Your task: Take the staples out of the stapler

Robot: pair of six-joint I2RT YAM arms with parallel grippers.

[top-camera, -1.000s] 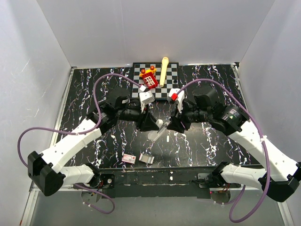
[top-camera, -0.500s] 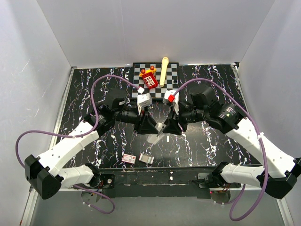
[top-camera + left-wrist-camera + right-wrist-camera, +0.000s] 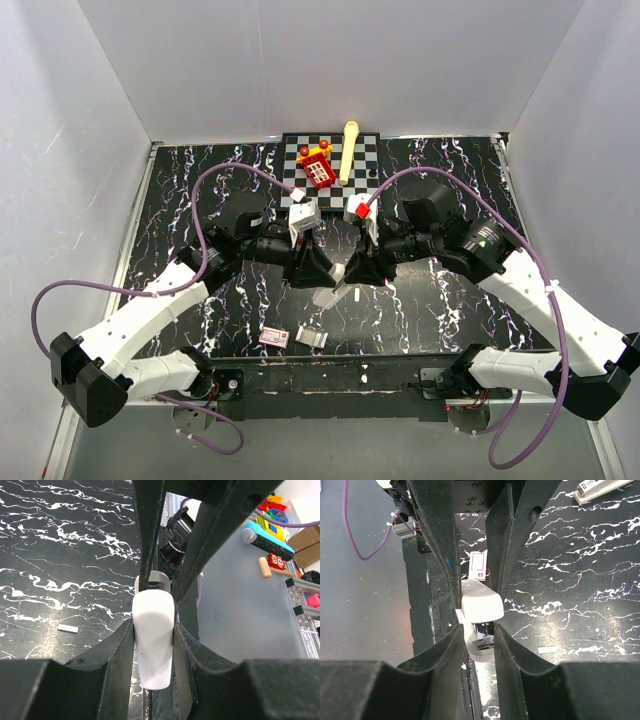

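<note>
Claws meet above the middle of the desk [image 3: 450,300], the left claw [image 3: 325,270] narrowly open and clamped on the pale body of the stapler [image 3: 153,650], which hangs clear of the surface between the two. Opposite it, the right claw [image 3: 356,268] has its fingers round the stapler's other end and seemingly pressing on both sides, though that contact is hard to judge. On the desk just near and right of the stapler lie the staples [image 3: 67,628], a thin pale strip, well apart from the red-and-white box [image 3: 274,337] by the near edge.
</note>
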